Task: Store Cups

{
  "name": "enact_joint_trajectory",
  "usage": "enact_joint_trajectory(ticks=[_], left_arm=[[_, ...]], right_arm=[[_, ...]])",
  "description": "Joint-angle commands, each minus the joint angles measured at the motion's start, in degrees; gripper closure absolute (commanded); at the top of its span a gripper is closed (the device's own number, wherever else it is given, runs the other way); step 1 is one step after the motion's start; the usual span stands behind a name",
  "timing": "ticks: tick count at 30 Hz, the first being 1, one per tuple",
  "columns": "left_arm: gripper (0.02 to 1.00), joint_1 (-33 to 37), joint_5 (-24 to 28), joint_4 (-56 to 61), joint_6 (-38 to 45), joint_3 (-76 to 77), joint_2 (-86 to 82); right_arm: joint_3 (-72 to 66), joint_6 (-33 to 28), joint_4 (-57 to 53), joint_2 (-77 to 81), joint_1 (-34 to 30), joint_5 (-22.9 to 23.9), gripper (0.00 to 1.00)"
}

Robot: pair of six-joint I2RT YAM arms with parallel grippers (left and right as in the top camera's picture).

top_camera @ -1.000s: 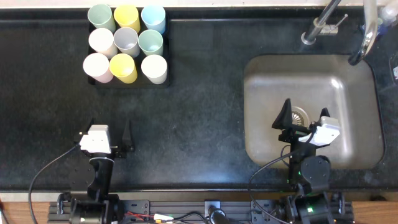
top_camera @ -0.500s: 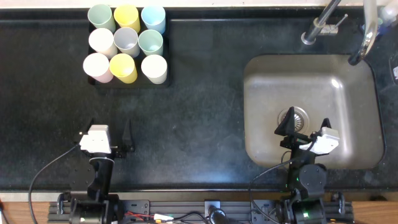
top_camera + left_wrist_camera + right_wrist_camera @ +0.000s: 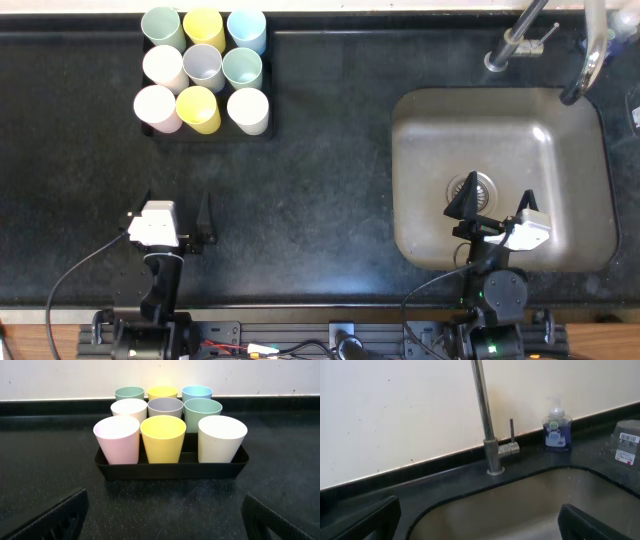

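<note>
a: where do the cups (image 3: 204,70) stand?

b: all nine sit upright in the black tray (image 3: 170,471), three rows of three, at about 11 o'clock on the counter (image 3: 320,180). every slot looks filled, and i see no loose cup on the counter or in the sink (image 3: 420,110).

a: and the grippers?

b: the left gripper (image 3: 177,200) is between 8 and 9 o'clock, jaws spread and holding nothing, facing the tray from well apart. the right gripper (image 3: 492,198) is at 4 o'clock over the sink basin, also released and empty, looking toward the faucet (image 3: 487,435) and a soap bottle (image 3: 554,430).

a: so what's the step?

b: i'd judge the storing is done, so the job now is to park cleanly. if the left arm pulls in, it should go straight toward 6 o'clock and not swing toward the tray; the cups are light and packed rim to rim, so one nudge could tip several.

a: the right side?

b: lift before drawing back toward 6 o'clock, so the fingers clear the sink's near rim, and leave the jaws open since there's nothing to carry.
</note>
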Motion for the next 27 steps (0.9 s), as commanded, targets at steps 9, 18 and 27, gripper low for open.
enact_joint_trajectory(ticks=[9,18,27], left_arm=[[0.020,0.07,-0.31,-0.11,-0.59,-0.11,-0.46],[0.020,0.07,-0.31,-0.11,-0.59,-0.11,-0.46],[0.020,0.07,-0.31,-0.11,-0.59,-0.11,-0.46]], right_arm=[[-0.79,2.38,-1.77,-0.68,-8.13,-23.56,0.005],[-0.79,1.31,-1.77,-0.63,-8.98,-23.12,0.005],[-0.79,1.31,-1.77,-0.63,-8.98,-23.12,0.005]])
